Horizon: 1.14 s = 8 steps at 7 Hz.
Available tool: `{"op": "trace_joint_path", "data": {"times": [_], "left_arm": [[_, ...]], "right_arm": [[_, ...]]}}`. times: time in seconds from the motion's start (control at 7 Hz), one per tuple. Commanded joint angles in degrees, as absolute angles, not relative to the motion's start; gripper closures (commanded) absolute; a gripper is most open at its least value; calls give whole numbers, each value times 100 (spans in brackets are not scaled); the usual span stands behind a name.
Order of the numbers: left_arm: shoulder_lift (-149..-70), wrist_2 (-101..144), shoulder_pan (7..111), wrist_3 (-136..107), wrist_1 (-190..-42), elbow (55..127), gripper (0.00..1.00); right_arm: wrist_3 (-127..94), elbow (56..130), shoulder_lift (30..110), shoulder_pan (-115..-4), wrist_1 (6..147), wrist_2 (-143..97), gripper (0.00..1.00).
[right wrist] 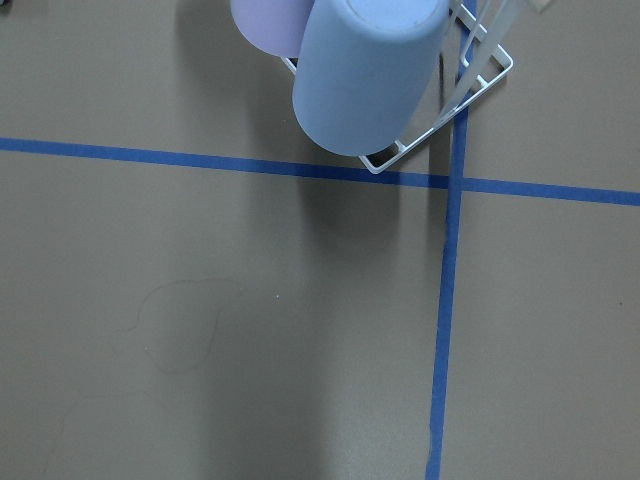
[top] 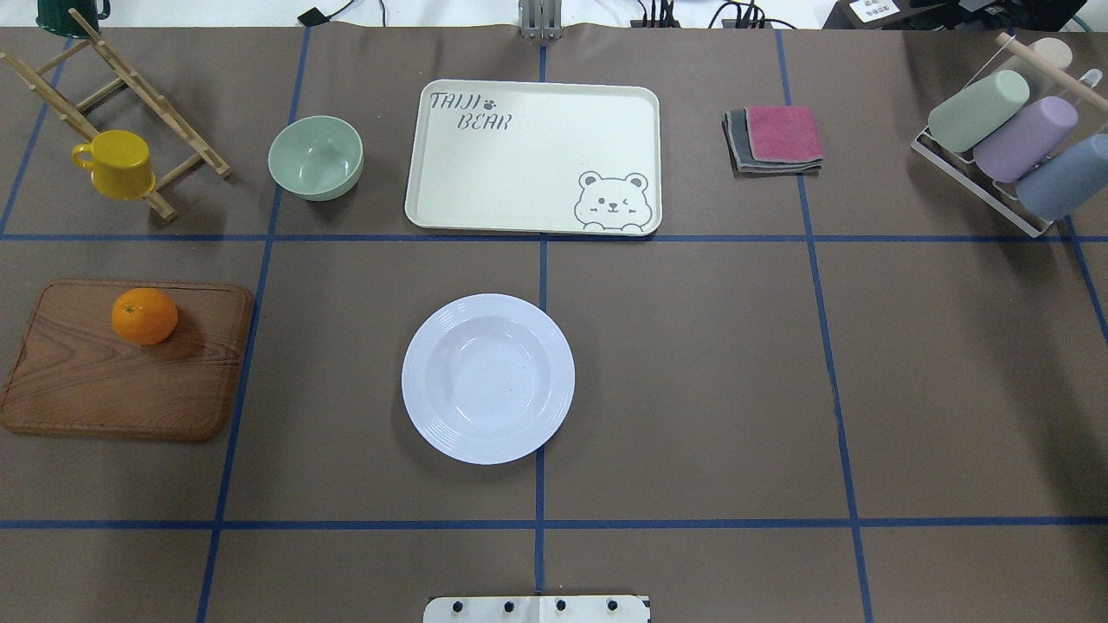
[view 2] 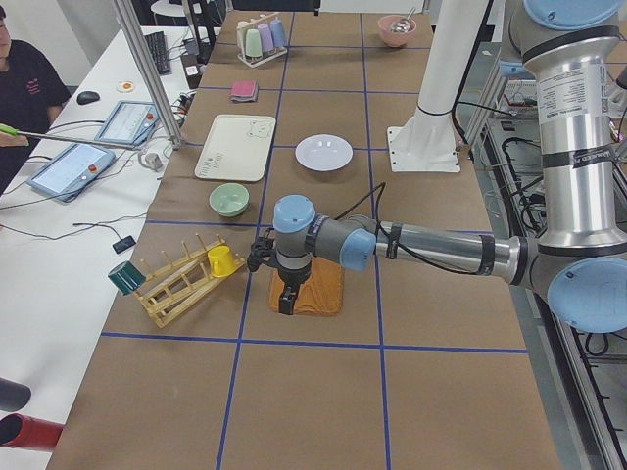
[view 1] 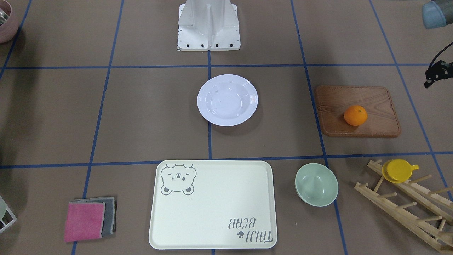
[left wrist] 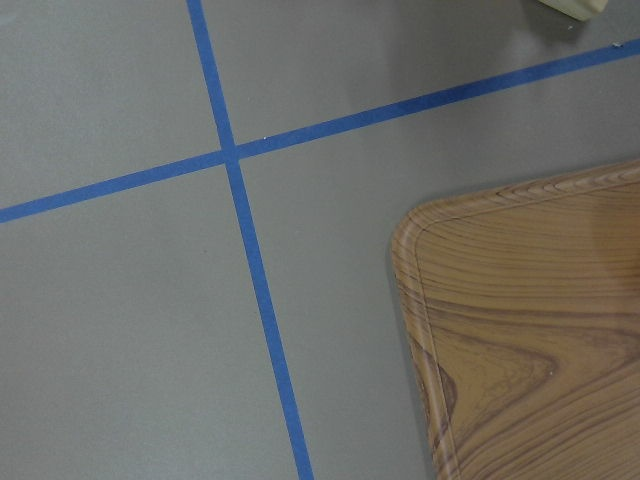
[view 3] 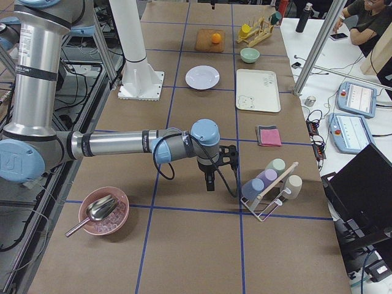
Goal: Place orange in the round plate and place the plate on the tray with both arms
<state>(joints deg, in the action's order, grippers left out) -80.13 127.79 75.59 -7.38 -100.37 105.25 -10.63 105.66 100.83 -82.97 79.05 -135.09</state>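
Observation:
The orange [top: 144, 316] lies on the far part of a brown wooden board [top: 121, 381] at the table's left. The white round plate [top: 487, 378] sits bare at the table's middle. Beyond it lies the cream bear tray [top: 528, 164], with nothing on it. My left gripper [view 2: 285, 299] hangs above the board's outer end, apart from the orange; I cannot tell whether it is open or shut. My right gripper [view 3: 210, 180] hangs over bare table near the cup rack, and its state is also unclear. Neither wrist view shows fingers.
A pale green bowl [top: 315, 157] stands left of the tray, and a yellow cup [top: 117, 163] hangs on a wooden rack. Folded cloths [top: 775, 138] and a rack of cups [top: 1013, 138] are at the right. A pink bowl with a scoop [view 3: 103, 211] lies beyond. People sit at side desks.

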Motion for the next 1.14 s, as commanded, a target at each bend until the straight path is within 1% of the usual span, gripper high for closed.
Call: {"op": "trace_joint_path", "data": {"times": [0.0,0.14,0.43,0.57,0.71,1.0], "left_arm": [[-8016,12779,7559,-747,-10037,10538,2],[-8024,12779,7550,-886,-10037,10555,1],[-8112,13024,7471,-2000,-10028,10801,1],[-8225,13138,7471,-2169,-10011,10793,1],[-8357,13131,7410,-2354,-10011,10776,1],[-8673,13070,6772,-3186,-10019,10784,1]], "right_arm": [[-1063,10634,10029,-8297,7849,-13665,0],[-1316,10730,9950,-8245,7718,-14041,0],[-3722,10731,9364,-7939,7482,-15084,0],[-3822,10610,9160,-7475,6627,-15526,0],[-4119,10565,8993,-7192,6270,-15548,0],[-5633,10512,8213,-6167,5829,-15504,0]]}}
